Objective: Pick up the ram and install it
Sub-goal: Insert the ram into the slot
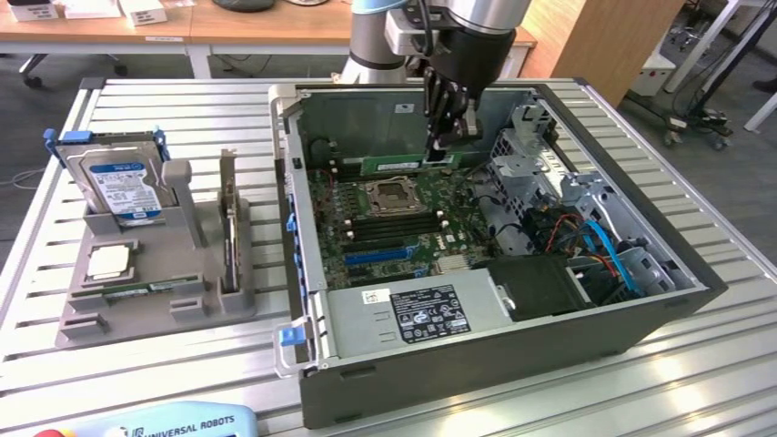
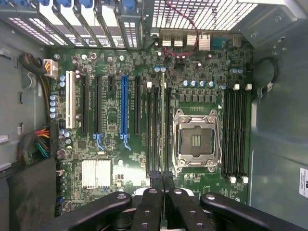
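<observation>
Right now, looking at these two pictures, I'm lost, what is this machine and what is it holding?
This is a robot arm with its gripper inside an open computer case. One picture comes from a camera off the arm; the other looks down from the wrist at the motherboard. The gripper is shut on the ram, a thin green stick, over the slots beside the empty processor socket. On the table, a grey holder carries a hard drive and a processor chip.
</observation>
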{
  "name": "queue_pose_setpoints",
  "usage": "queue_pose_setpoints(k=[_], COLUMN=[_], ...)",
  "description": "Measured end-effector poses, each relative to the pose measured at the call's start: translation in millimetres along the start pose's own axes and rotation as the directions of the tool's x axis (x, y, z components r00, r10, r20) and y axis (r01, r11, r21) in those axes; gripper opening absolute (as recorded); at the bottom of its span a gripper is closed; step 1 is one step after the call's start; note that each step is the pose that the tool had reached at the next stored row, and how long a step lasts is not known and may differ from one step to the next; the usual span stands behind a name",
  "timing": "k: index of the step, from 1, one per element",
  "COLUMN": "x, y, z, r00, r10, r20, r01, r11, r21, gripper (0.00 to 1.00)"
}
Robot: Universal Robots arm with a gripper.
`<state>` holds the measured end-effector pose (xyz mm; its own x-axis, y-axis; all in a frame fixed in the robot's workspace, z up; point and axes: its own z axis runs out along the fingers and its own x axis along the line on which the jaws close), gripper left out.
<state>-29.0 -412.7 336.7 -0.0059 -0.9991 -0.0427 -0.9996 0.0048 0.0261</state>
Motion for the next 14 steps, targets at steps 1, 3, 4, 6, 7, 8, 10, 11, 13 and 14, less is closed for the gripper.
queue_pose_setpoints(k=[1,3,4,6,7,8,10,11,13,14], x=[0.0,0.0,0.1,0.0,0.0,0.1,0.2,0.2,0.4,0.5], y=[-0.1,-0.1,0.0,0.0,0.0,0.0,-0.1,-0.1,-0.2,-0.3], z=[0.4,0.4,0.4,0.5,0.6,1.3,3.7,5.3,9.0,10.7], r00=[1.0000,1.0000,1.0000,1.0000,1.0000,1.0000,1.0000,1.0000,1.0000,1.0000], r10=[0.000,0.000,0.000,0.000,0.000,0.000,0.000,0.000,0.000,0.000], r20=[-0.0002,-0.0004,-0.0003,-0.0002,-0.0002,0.0002,-0.0002,-0.0002,-0.0001,-0.0002], r01=[0.000,0.000,0.000,0.000,0.000,0.000,0.000,0.000,0.000,0.000], r11=[1.0000,1.0000,1.0000,1.0000,1.0000,1.0000,1.0000,1.0000,1.0000,1.0000], r21=[0.0007,0.0008,0.0008,0.0008,0.0008,0.0010,0.0005,0.0001,-0.0009,-0.0013], gripper=[0.11,0.11,0.11,0.11,0.11,0.11,0.11,0.11,0.11,0.11])
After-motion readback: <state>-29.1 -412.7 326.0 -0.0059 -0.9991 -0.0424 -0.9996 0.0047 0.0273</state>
